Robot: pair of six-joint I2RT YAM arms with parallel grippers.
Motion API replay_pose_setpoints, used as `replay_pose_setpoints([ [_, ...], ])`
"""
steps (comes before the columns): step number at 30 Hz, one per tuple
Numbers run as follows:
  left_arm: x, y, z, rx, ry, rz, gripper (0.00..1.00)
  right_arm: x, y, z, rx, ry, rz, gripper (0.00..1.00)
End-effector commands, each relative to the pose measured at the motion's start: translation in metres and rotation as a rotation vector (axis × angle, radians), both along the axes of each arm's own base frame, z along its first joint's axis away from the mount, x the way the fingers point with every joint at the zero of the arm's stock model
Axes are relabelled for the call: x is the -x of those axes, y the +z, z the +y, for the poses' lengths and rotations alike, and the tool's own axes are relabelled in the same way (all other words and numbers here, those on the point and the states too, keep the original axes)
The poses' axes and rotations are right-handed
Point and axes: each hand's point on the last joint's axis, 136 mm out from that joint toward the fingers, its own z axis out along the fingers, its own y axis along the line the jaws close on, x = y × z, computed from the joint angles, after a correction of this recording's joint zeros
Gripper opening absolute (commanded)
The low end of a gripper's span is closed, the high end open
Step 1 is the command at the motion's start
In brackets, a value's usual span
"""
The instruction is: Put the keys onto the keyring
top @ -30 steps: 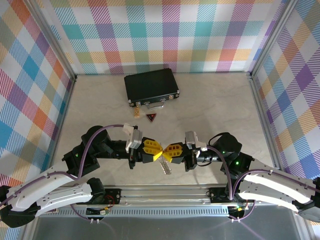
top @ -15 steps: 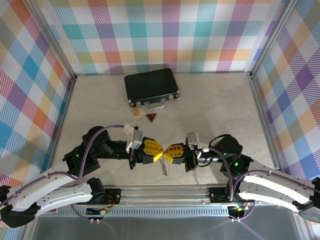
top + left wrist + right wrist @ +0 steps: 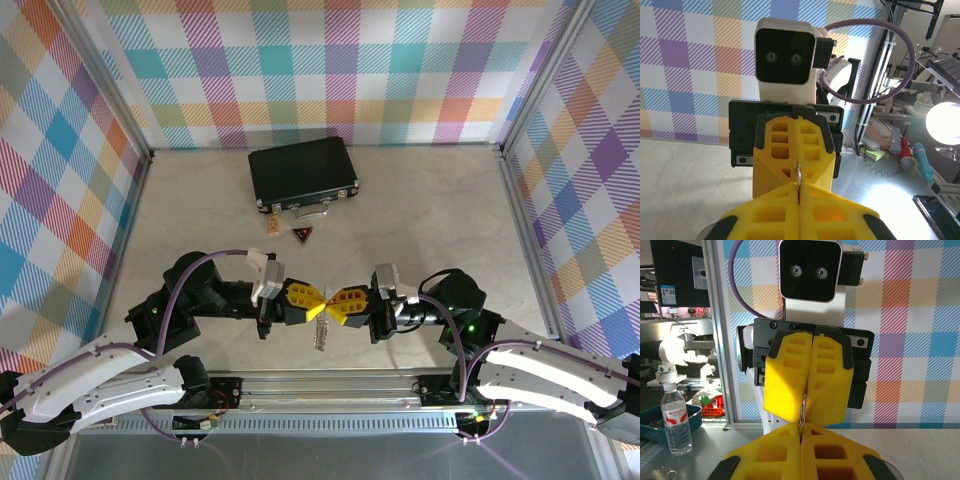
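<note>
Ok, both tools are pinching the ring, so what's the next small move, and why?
Probably open the right tool and back it off, leaving the keyring hanging from the shut left tool. Both pinch it tip to tip, while the key hangs from it, so one tool can hold it while the other lets go.

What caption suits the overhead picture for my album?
Left end effector and right end effector meet tip to tip, pinching the keyring; the key hangs below them.
</note>
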Motion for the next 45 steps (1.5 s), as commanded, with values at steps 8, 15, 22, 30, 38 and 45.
replay_pose_setpoints([
  [8, 0.0, 0.005, -0.001, 0.029, 0.003, -0.004, 0.0, 0.002, 0.007, -0.001, -0.032, 0.006, -0.007, 0.0],
  [15, -0.01, 0.004, 0.003, 0.005, 0.077, -0.02, 0.0, -0.006, 0.004, -0.003, 0.014, -0.044, 0.021, 0.4],
  [22, -0.032, -0.012, 0.012, -0.088, 0.225, -0.031, 0.0, -0.024, -0.007, -0.017, 0.124, -0.189, 0.092, 0.7],
  [30, -0.053, -0.031, 0.026, -0.151, 0.371, -0.023, 0.0, -0.068, -0.036, -0.038, 0.276, -0.474, 0.23, 0.75],
  [38, -0.067, -0.048, 0.044, -0.213, 0.493, 0.002, 0.0, -0.123, -0.094, -0.048, 0.449, -0.703, 0.492, 0.66],
  [45, -0.066, -0.054, 0.057, -0.187, 0.531, 0.029, 0.0, -0.145, -0.136, -0.037, 0.486, -0.693, 0.647, 0.63],
])
